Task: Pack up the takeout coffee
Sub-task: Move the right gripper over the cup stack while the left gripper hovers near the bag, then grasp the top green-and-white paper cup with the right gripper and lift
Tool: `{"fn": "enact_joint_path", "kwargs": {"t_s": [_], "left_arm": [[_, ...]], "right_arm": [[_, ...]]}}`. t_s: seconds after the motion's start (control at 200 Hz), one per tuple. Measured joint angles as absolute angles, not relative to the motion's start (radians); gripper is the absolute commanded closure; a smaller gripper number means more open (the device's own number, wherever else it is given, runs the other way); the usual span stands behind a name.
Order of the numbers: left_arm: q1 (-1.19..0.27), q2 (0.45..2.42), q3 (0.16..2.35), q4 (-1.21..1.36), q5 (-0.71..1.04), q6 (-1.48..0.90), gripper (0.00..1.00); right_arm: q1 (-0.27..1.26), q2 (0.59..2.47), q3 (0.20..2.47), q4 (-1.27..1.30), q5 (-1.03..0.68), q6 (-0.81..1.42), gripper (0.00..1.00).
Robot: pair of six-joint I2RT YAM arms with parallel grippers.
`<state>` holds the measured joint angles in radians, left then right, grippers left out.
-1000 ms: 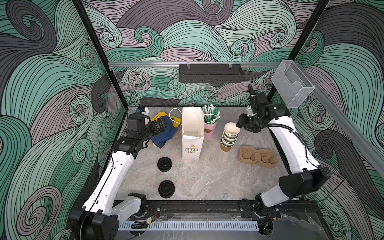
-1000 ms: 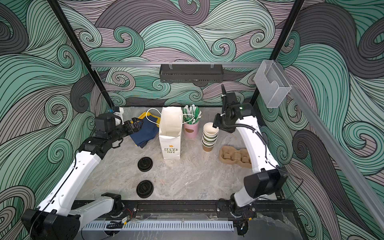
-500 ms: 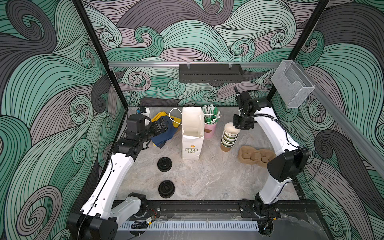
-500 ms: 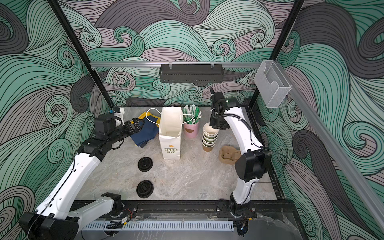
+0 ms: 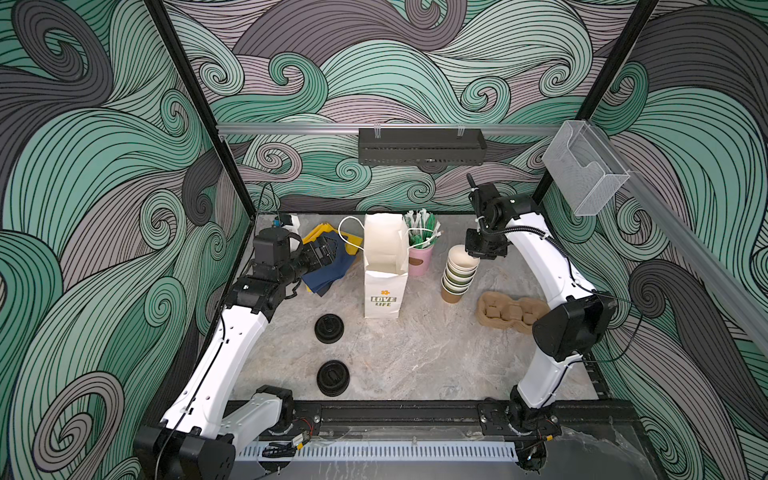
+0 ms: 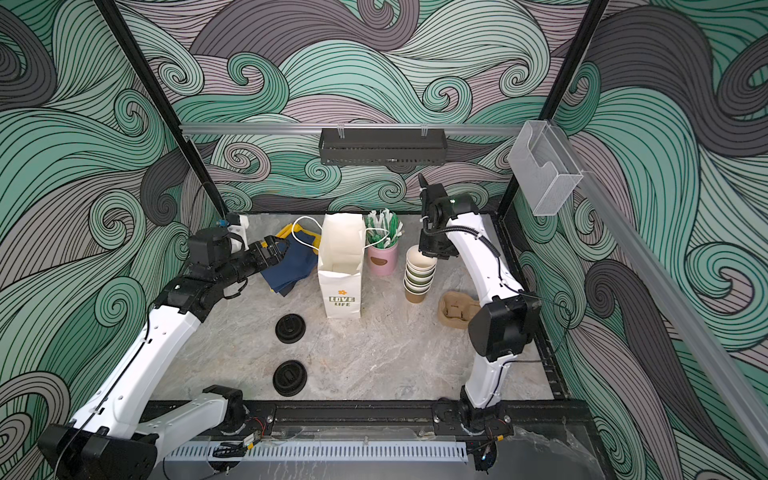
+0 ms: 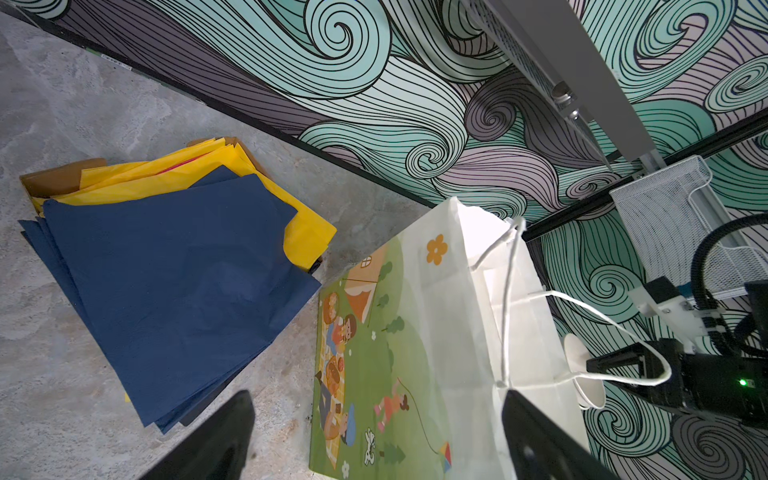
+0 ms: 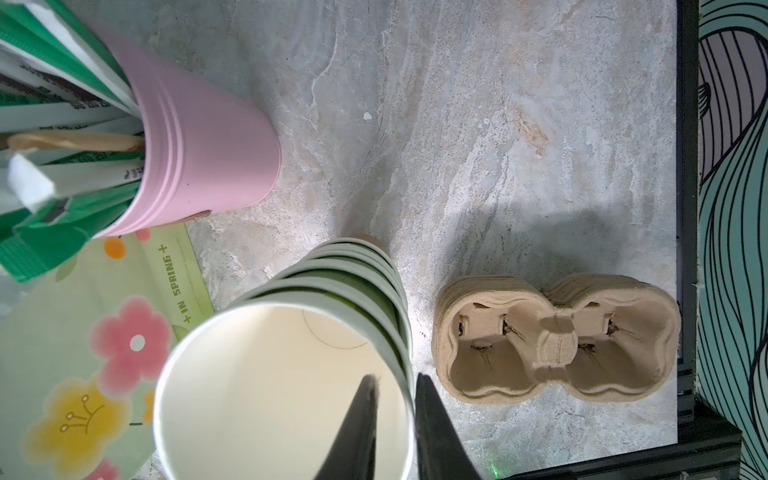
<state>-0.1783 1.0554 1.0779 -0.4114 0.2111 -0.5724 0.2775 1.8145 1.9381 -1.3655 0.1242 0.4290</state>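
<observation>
Right gripper [image 8: 395,378] straddles the rim of the top cup [image 8: 270,374] on the cup stack [image 5: 456,278], between pink pot [image 5: 419,264] and pulp carrier [image 5: 507,311]. Its jaws stand nearly together, but whether they pinch I cannot tell. Thin paper, likely light and easily crushed, so it is best taken gently by that rim wall.

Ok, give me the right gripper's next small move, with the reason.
Probably a short straight lift: the right gripper pinches the top cup by its wall, one finger inside, one outside. That cup sits nested in the stack, so raising should free it.
</observation>
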Motion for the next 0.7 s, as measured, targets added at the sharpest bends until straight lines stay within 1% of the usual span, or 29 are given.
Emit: {"fn": "enact_joint_path", "kwargs": {"t_s": [0.08, 0.2, 0.32, 0.7], "left_arm": [[-0.178, 1.055, 1.078, -0.411, 0.211, -0.572, 0.05], [-0.178, 1.055, 1.078, -0.411, 0.211, -0.569, 0.05], [-0.178, 1.055, 1.079, -0.412, 0.211, -0.568, 0.05], [-0.178, 1.055, 1.079, -0.412, 0.211, -0.569, 0.05]], "right_arm": [[0.278, 1.814, 1.938, -1.366, 0.125, 0.432, 0.87], [0.278, 1.814, 1.938, -1.367, 0.125, 0.435, 0.95], [0.278, 1.814, 1.938, -1.367, 0.125, 0.444, 1.0], [0.276, 1.777, 1.938, -1.369, 0.112, 0.456, 1.0]]}}
